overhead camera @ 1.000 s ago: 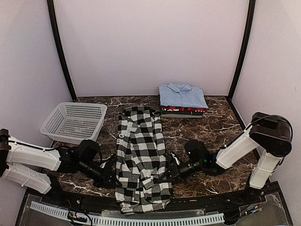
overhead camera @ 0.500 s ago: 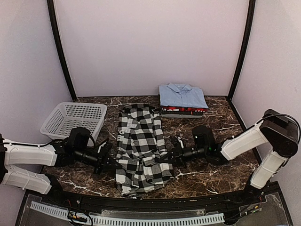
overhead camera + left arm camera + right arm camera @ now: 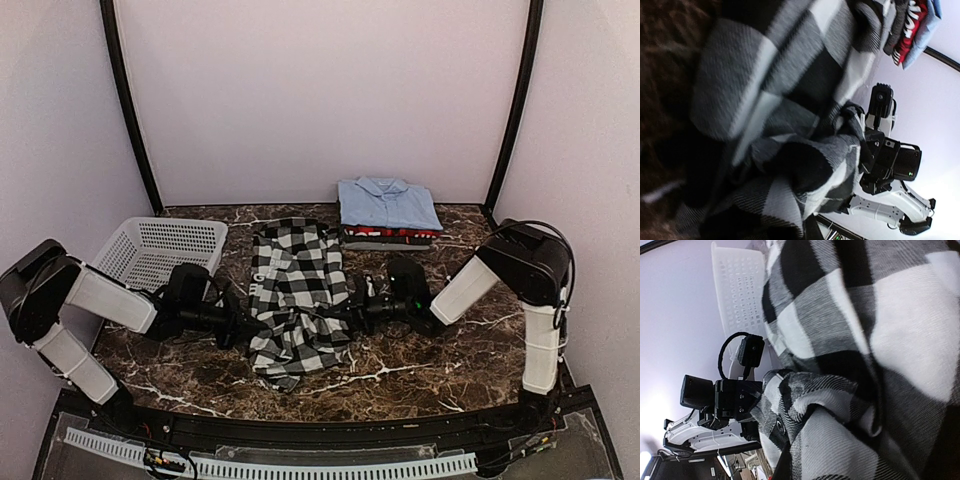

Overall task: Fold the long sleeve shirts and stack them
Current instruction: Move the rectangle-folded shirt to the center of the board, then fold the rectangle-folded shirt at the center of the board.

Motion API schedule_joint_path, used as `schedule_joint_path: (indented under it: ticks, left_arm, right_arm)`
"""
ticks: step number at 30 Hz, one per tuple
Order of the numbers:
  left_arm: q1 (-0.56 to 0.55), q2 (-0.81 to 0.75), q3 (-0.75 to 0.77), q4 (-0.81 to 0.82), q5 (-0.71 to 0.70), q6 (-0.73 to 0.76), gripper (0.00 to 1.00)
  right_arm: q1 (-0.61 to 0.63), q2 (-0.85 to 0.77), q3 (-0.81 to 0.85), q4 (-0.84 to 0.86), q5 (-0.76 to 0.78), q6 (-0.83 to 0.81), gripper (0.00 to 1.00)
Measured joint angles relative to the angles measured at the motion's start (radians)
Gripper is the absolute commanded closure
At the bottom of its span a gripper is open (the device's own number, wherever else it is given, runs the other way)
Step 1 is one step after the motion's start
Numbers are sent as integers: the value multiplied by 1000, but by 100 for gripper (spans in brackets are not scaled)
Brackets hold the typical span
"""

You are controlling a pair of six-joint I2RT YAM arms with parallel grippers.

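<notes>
The black-and-white check shirt [image 3: 296, 285] lies in the middle of the marble table [image 3: 440, 375]. Its long axis runs from the back wall toward the arms, and the flat end lies toward the back. The near end is bunched and rumpled between the two grippers. A second ago that hem reached almost to the table's front edge; now it has been drawn up and back, so the shirt looks much shorter. The left gripper [image 3: 243, 328] is clamped tight on the shirt's left edge, and the right gripper [image 3: 352, 312] is closed on its right edge. Both have moved away from the front edge. Behind and to the right, the folded light blue shirt [image 3: 388, 203] sits on the red shirt [image 3: 385, 233]. The basket [image 3: 155, 258] stands at back left.
</notes>
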Motion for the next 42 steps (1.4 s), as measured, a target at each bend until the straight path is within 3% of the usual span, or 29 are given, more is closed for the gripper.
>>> schedule_joint_path:
  ticks: [5,13,22,27,33,40,42]
  left_arm:
    - [6,143,35,18,-77,-1,100]
    - [-13,159,42,13,-116,6,100]
    - [-93,101,0,-10,-146,-7,100]
    - [-119,18,-11,-104,-169,-22,100]
    - [-124,-90,3,-229,-192,-22,100]
    - [-85,-59,59,-260,-185,3,100]
    - [-68,-37,77,-265,-182,20,93]
  right_arm:
    - [-4,61,10,-1,36,10,100]
    - [-2,58,-59,65,66,31,100]
    - [66,-5,-195,148,108,86,100]
    - [100,-57,-230,107,124,113,100]
    - [98,-150,-203,6,130,101,100]
    - [45,-135,-122,-36,105,69,100]
    - [34,-105,-93,-34,94,59,92]
